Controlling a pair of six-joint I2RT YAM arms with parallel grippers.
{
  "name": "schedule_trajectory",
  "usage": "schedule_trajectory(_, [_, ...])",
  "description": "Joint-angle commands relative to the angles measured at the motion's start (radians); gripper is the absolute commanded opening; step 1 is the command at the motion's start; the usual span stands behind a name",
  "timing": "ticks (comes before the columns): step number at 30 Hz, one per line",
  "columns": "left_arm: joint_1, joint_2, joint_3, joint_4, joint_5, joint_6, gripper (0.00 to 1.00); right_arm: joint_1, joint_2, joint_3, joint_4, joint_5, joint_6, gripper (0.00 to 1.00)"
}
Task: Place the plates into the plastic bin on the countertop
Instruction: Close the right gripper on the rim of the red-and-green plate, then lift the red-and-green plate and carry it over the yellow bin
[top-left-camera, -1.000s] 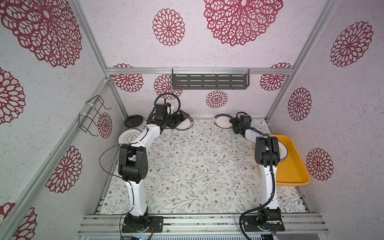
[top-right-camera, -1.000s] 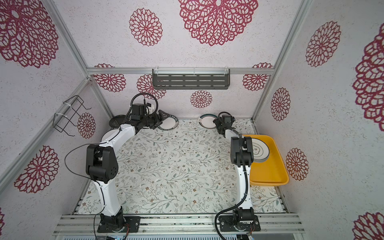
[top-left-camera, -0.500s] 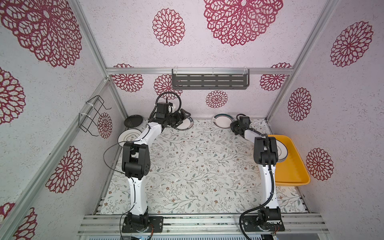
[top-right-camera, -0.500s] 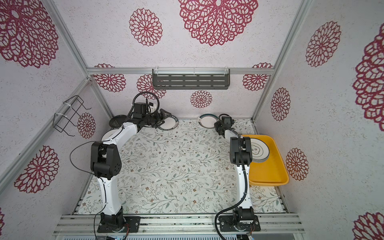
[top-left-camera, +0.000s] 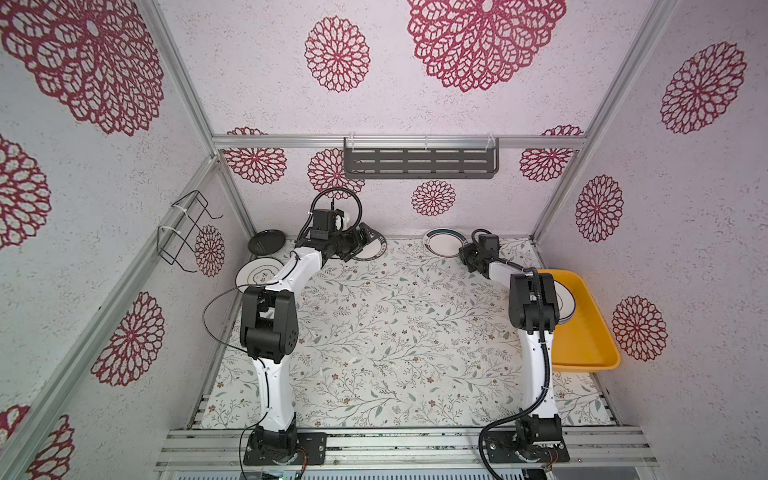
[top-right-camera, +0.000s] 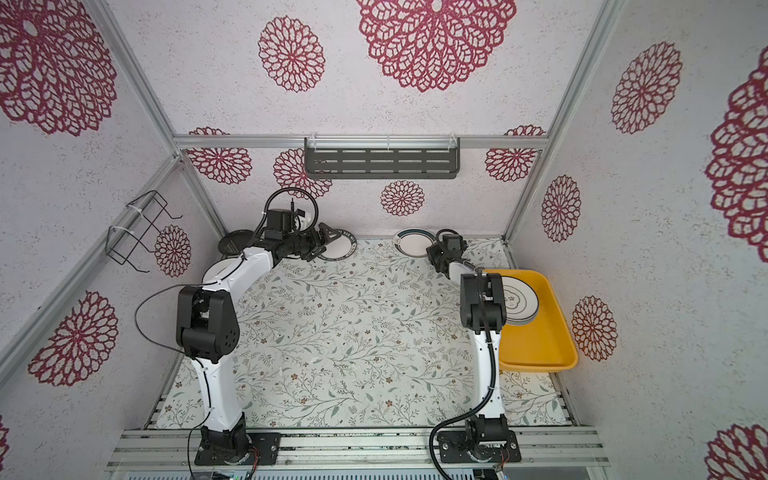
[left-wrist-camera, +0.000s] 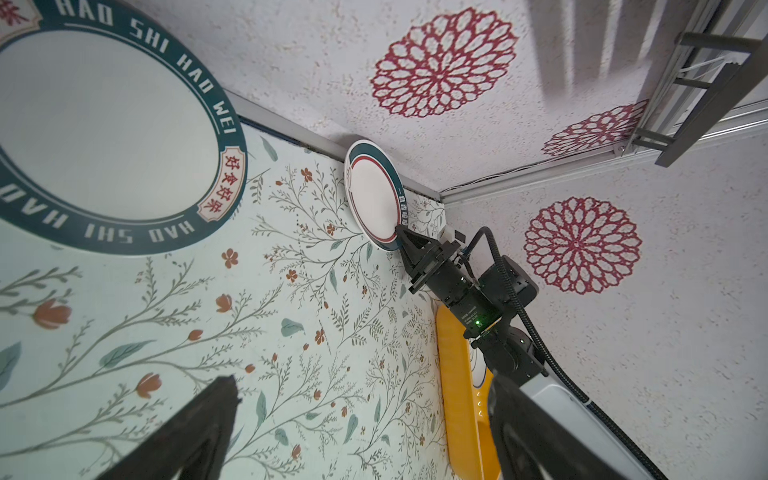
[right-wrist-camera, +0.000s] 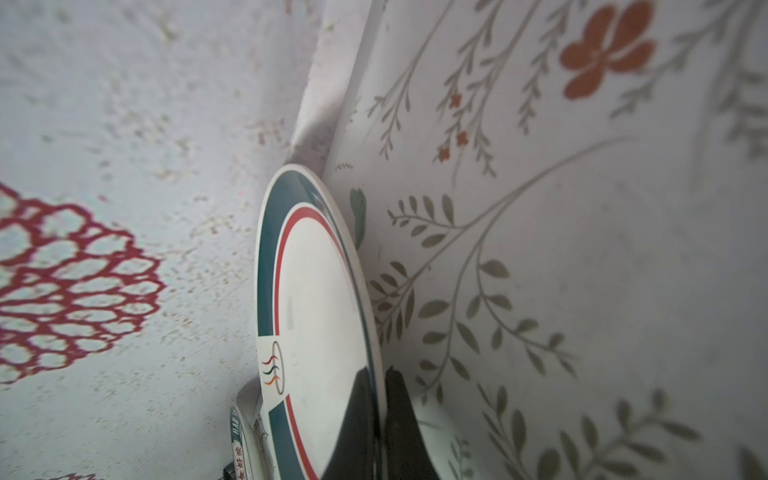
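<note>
Where the countertop (top-left-camera: 395, 332) meets the far wall, the right gripper (left-wrist-camera: 400, 233) is pinched tight on the near-right rim of a white plate with a teal band and a thin red ring (left-wrist-camera: 372, 195). In the right wrist view its two dark fingers (right-wrist-camera: 401, 424) sandwich that rim. Whether the plate lies flat or is tipped up cannot be told. Beyond it a second lettered rim (right-wrist-camera: 237, 440) peeks out, cut off at the frame edge and mostly hidden.

Left of centre along the far wall, the left gripper (top-left-camera: 365, 242) hangs with its jaws spread wide over the left part of the teal-rimmed plate lettered HAO SHI HAO WEI (left-wrist-camera: 104, 124), gripping nothing. No fingertip touches the plate.

A small black plate (top-left-camera: 266, 242) sits in the far left corner. Just nearer is a white plate with a thin line motif (top-left-camera: 254, 272), partly covered by the left arm.

The yellow-orange plastic bin (top-right-camera: 540, 345) sits at the right edge of the countertop and holds a stack of plates (top-right-camera: 519, 301) at its far end. The right arm's elbow hides part of the stack in both top views, so the count is unclear.
</note>
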Motion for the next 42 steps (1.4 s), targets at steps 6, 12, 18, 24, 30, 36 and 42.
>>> schedule_trajectory(6, [-0.041,-0.191,-0.129,0.059,-0.021,0.033,0.97,0.017,-0.213,-0.222,-0.056,0.039,-0.073,0.0])
schedule_trajectory(12, [-0.096,-0.284,-0.222,0.055,-0.054,0.066,0.97,0.018,-0.38,-0.421,-0.011,0.047,-0.089,0.0])
schedule_trajectory(18, [-0.176,-0.371,-0.317,0.057,-0.097,0.077,0.97,0.02,-0.566,-0.563,-0.051,0.038,-0.148,0.0])
schedule_trajectory(24, [-0.281,-0.439,-0.379,0.042,-0.161,0.098,0.97,0.02,-0.774,-0.674,-0.126,0.034,-0.196,0.0])
schedule_trajectory(30, [-0.396,-0.492,-0.438,0.029,-0.225,0.098,0.97,0.017,-0.965,-0.754,-0.201,-0.028,-0.256,0.0])
schedule_trajectory(36, [-0.505,-0.554,-0.495,0.022,-0.297,0.101,0.97,0.009,-1.177,-0.831,-0.325,-0.009,-0.294,0.0])
schedule_trajectory(42, [-0.592,-0.59,-0.523,0.004,-0.353,0.115,0.97,-0.008,-1.378,-0.887,-0.424,-0.008,-0.303,0.0])
